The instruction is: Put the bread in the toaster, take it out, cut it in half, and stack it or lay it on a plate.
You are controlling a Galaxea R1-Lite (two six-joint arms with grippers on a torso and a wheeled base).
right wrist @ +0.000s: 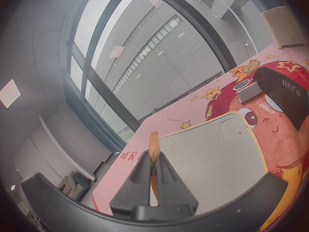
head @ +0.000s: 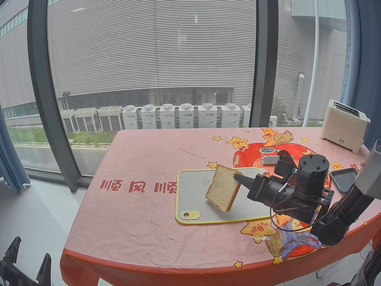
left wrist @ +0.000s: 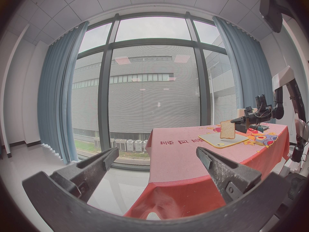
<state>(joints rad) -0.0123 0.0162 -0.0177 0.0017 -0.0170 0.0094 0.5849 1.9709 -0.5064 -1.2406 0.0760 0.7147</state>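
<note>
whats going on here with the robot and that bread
The robot's right gripper has its jaws shut on one edge of a pale, brown-crusted slice of bread, holding it tilted over the white, yellow-rimmed cutting board. The cream toaster stands at the far right corner of the pink-clothed table, and a dark grey plate lies nearer. The left gripper hangs open, off the table.
</note>
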